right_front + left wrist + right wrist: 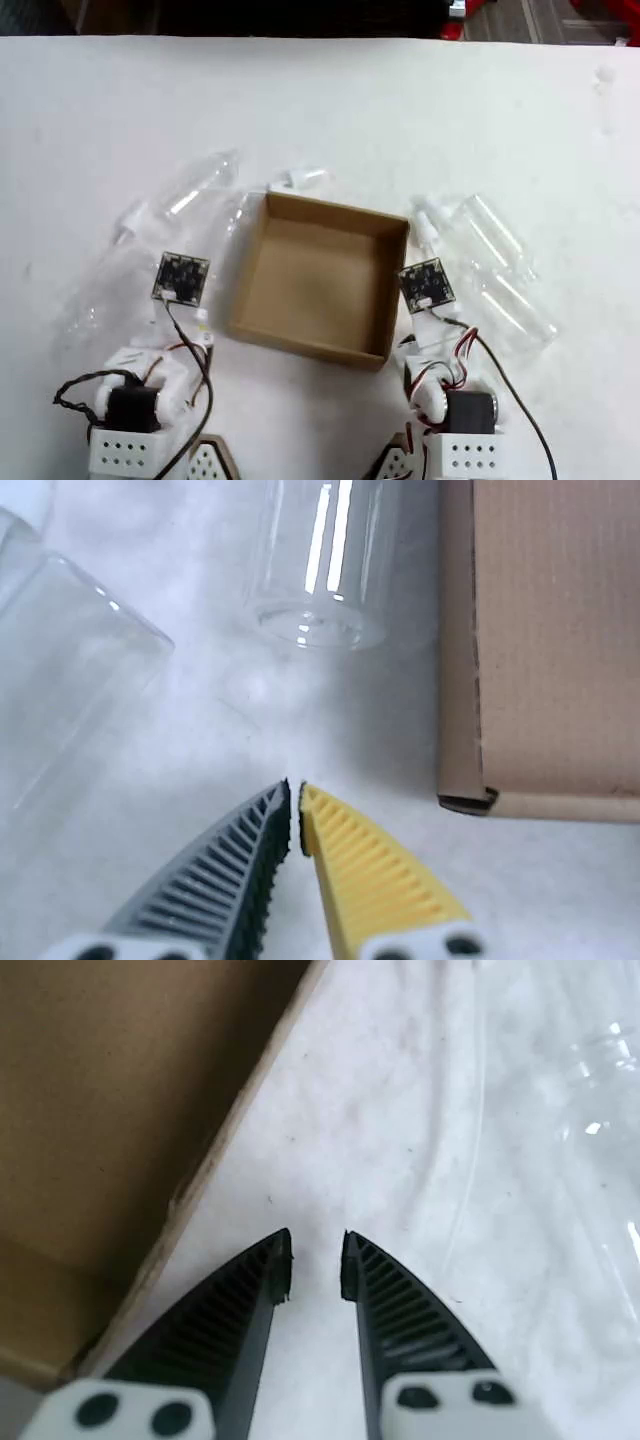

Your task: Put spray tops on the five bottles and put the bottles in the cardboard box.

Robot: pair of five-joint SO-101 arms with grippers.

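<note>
High view: cardboard box [300, 345] open on the surface [100, 100]; left bottles [195, 185] lie at its 10 o'clock, right bottles [495, 240] at 3, a spray top [300, 178] at 12; arms folded low at 7 and 5.
Left wrist view: left gripper [294, 798] pressed together, empty, beside the box corner.
Right wrist view: right gripper [315, 1260] slightly apart, empty, between box wall and a bottle.

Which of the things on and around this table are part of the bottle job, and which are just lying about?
Part of the job:
box, empty
bottles, lying on both sides of the box
spray top, by the box's far edge
left gripper and right gripper

Just there:
table
red things past the table's far edge
</note>
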